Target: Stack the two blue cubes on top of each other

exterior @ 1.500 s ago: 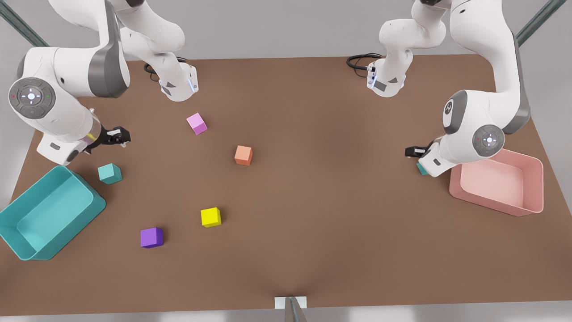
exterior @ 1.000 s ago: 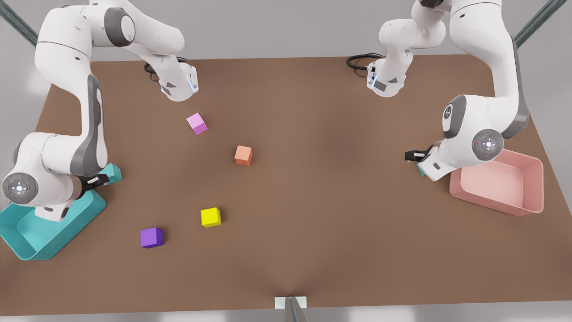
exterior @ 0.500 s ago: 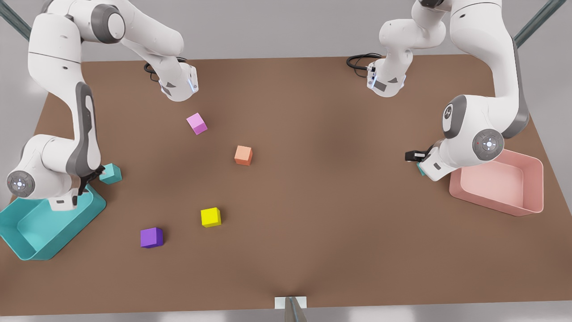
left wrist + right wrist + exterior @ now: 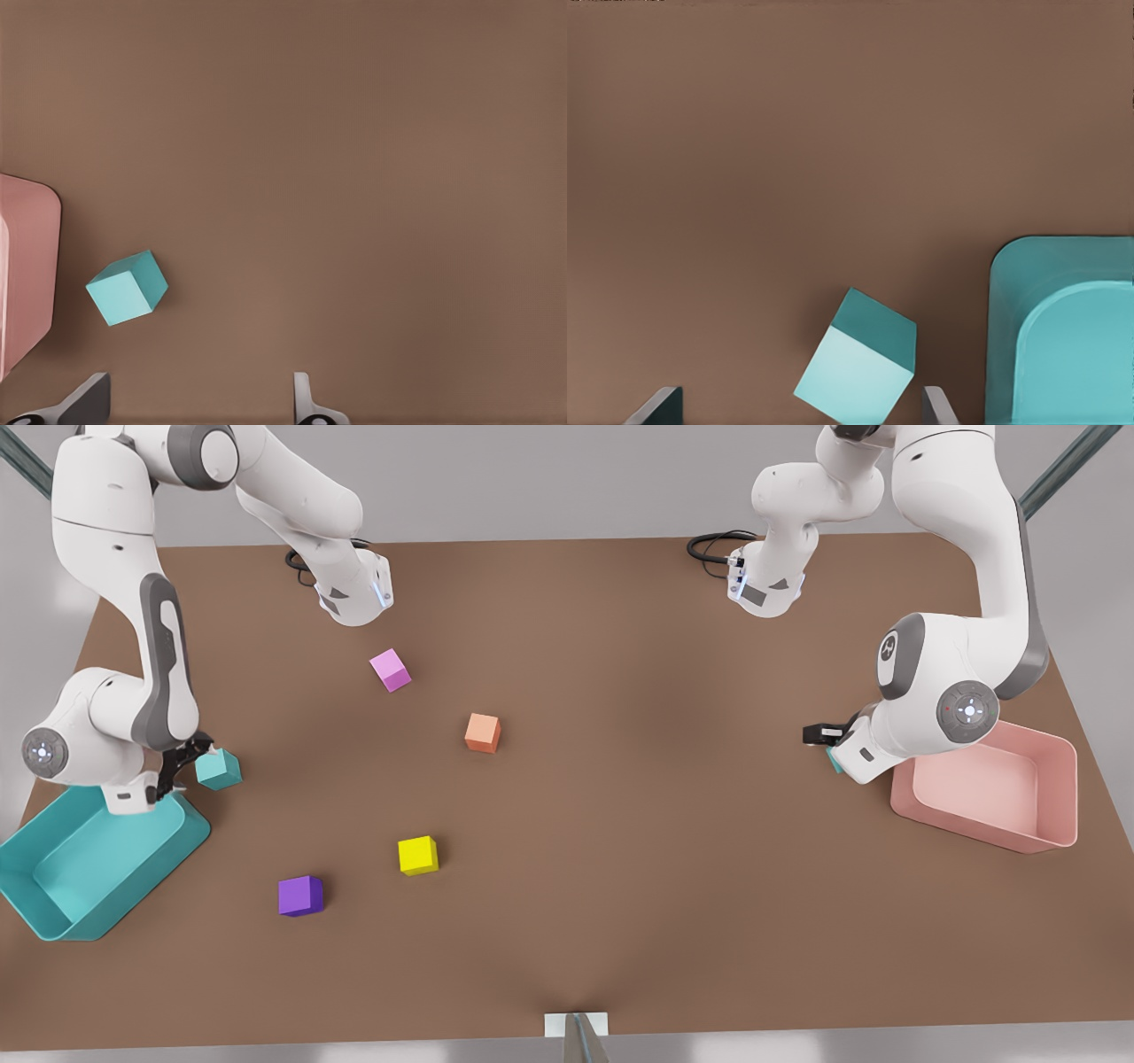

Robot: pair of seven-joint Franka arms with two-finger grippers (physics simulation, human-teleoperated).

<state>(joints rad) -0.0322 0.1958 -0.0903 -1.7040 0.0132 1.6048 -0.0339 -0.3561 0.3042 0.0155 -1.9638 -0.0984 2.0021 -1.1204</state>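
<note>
One blue cube (image 4: 219, 769) lies by the teal bin on the front view's left. My right gripper (image 4: 182, 766) hangs open just beside it; in the right wrist view the cube (image 4: 858, 367) sits tilted, partly between the open fingers of the gripper (image 4: 799, 409). The other blue cube (image 4: 834, 759) lies next to the pink bin on the front view's right, mostly hidden under my left gripper (image 4: 824, 735). The left wrist view shows this cube (image 4: 127, 288) a little beyond the open gripper (image 4: 197, 403), off toward one finger.
A teal bin (image 4: 115, 912) (image 4: 1010, 336) stands at the front left, a pink bin (image 4: 983, 828) (image 4: 27, 266) at the right. Pink (image 4: 390, 670), orange (image 4: 482, 732), yellow (image 4: 417, 856) and purple (image 4: 300, 895) cubes lie scattered over the brown table (image 4: 664, 868).
The arm on the front view's left swung from behind the cube down to the teal bin, then brought its gripper up beside the cube. The other arm sank slightly, then stayed still.
</note>
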